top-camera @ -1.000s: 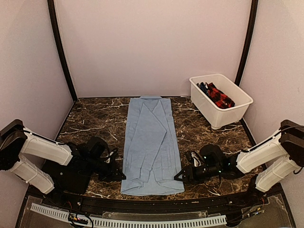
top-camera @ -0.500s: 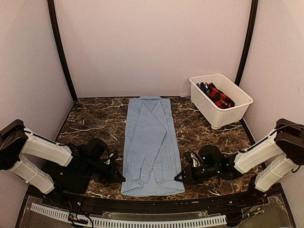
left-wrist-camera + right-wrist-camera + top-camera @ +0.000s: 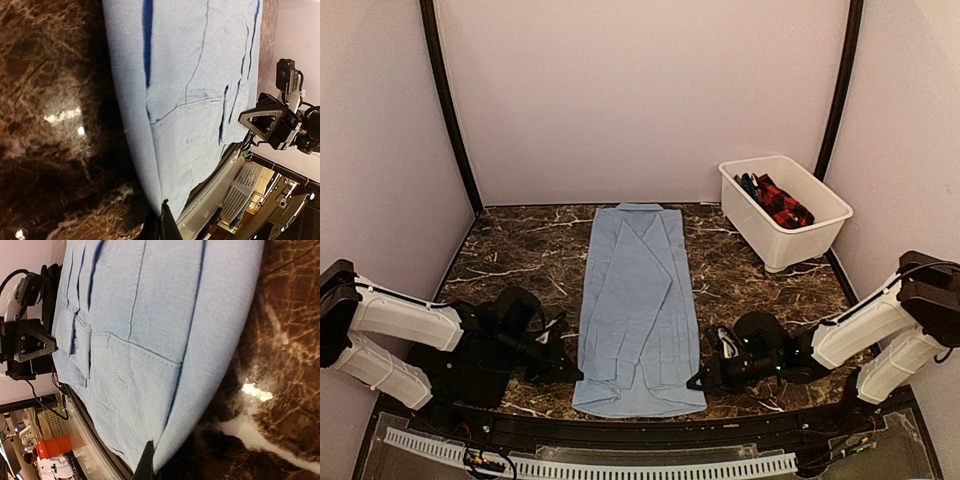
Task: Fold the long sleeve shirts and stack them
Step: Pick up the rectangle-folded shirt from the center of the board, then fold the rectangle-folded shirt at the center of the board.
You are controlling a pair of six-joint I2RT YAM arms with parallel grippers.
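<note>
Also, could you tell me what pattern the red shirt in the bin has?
The red shirt is black-checked; top external view shows it best.

1. A dark marbled counter (image 3: 520, 250) fills the middle of the frame.
2. A white plastic bin (image 3: 798, 243) stands on it, upper right.
3. A white slotted strip (image 3: 650, 467), perhaps a cable duct, runs along the bottom edge.
</note>
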